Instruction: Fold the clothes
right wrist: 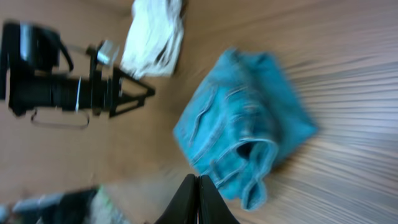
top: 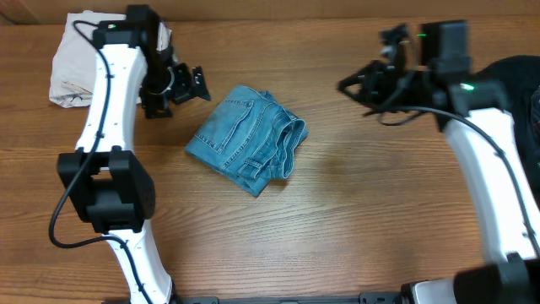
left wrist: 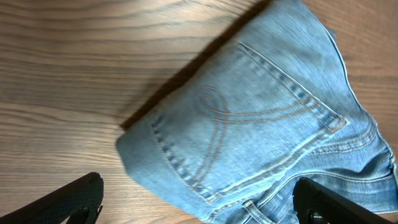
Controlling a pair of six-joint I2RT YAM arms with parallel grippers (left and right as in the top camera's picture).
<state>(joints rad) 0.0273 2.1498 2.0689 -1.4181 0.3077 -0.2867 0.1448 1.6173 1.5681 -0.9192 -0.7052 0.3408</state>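
Note:
The light-blue denim jeans (top: 247, 139) lie folded into a compact bundle in the middle of the table, a stitched back pocket facing up. My left gripper (top: 194, 85) hovers just left of the bundle, open and holding nothing. In the left wrist view the jeans (left wrist: 261, 124) fill the middle and right of the frame, and the left gripper (left wrist: 199, 186) has its black fingers (left wrist: 68, 202) spread wide at the bottom corners. My right gripper (top: 344, 84) is raised to the right of the jeans, well apart from them. In the right wrist view the right gripper (right wrist: 199, 196) is shut, empty, above the jeans (right wrist: 242, 130).
An off-white garment (top: 72, 72) lies crumpled at the back left, behind the left arm; it also shows in the right wrist view (right wrist: 152, 37). A black garment (top: 519, 76) sits at the right edge under the right arm.

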